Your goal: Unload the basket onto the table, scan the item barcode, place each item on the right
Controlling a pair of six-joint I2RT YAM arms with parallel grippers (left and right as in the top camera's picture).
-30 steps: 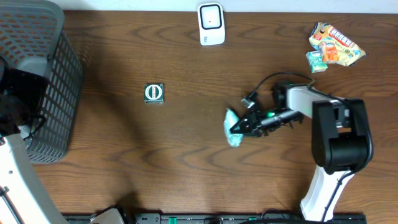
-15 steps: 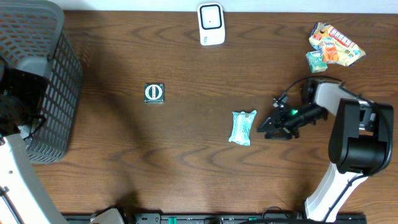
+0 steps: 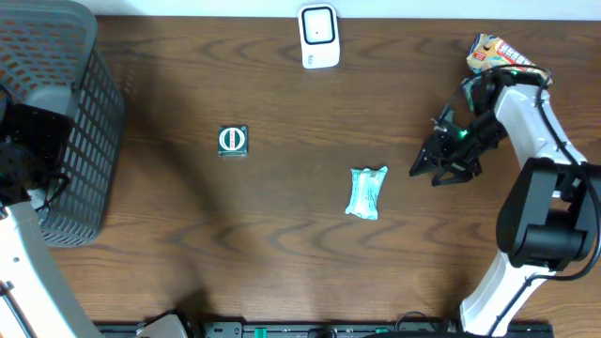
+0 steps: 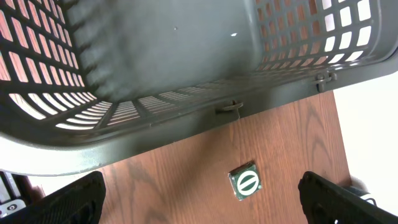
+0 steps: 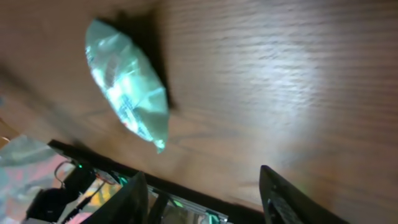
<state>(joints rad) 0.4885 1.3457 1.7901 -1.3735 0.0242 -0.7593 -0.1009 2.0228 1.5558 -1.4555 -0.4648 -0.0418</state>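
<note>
Where the packet lies: the teal packet [image 3: 366, 192] rests flat on the desk [image 3: 282, 244], touching nothing, just out past the tips of the right claw [image 3: 424, 171].
Long way: it seems to run across the line the claw points along, not with it.
Nearer arm: the right one. The left claw [image 4: 202, 199] hangs well apart, by the basket [image 4: 186, 62].
Right claw: jaws apart, holding nothing; its fingers [image 5: 124, 199] frame bare wood.
Left claw: wide apart, empty.
Right arm pose: bent in over the desk, wrist tipped down toward the packet.
Next move, my guess: reach forward, pinch the thin sides, then carry it to the scanner [image 3: 318, 36], well beyond the packet.
</note>
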